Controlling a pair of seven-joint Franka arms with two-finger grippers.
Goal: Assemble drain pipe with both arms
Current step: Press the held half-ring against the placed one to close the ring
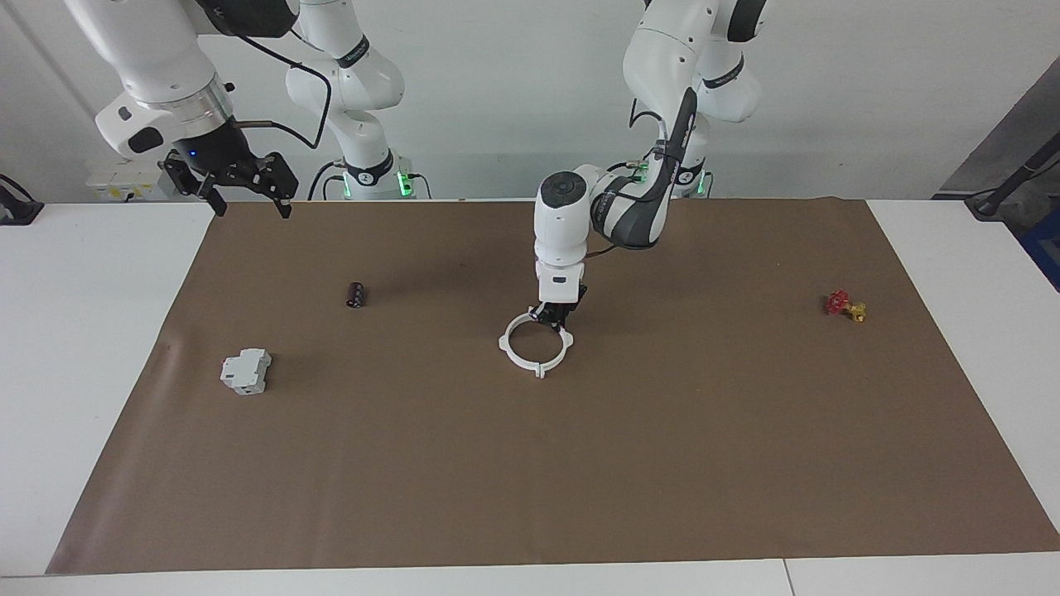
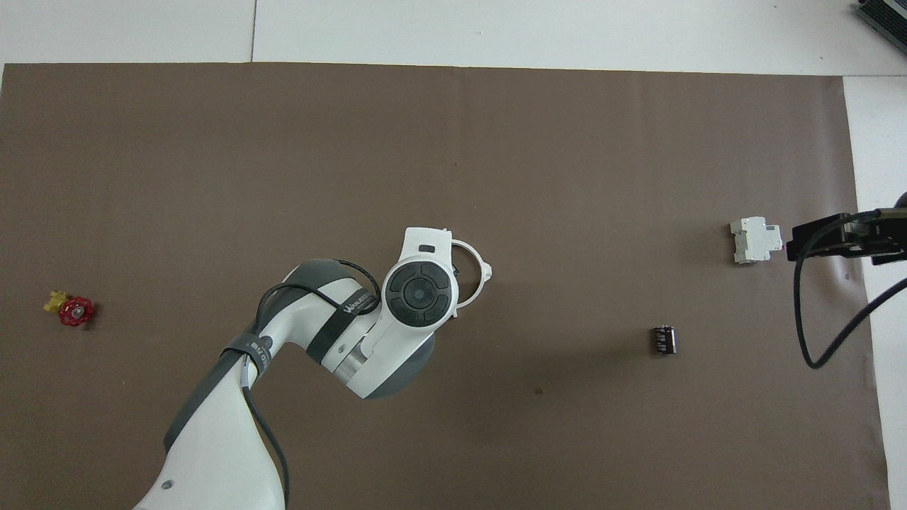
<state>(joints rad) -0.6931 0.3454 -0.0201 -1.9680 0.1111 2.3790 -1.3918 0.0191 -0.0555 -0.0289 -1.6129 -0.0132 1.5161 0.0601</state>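
Centrally, left gripper (image 1: 554, 318) clamped on drain pipe (image 1: 537, 344) rim, right gripper (image 1: 243, 192) fingers apart – waiting up high.

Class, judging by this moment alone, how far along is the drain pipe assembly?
Looks done: the two white half-rings lie joined as one drain pipe ring mid-mat. In hand: the left gripper is shut on the ring's rim nearest the robots. Left: letting go and pulling clear. The right gripper waits open, raised over the mat's edge at its own end.

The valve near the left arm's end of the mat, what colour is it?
Red with a yellow part; the valve shows best in the overhead view.
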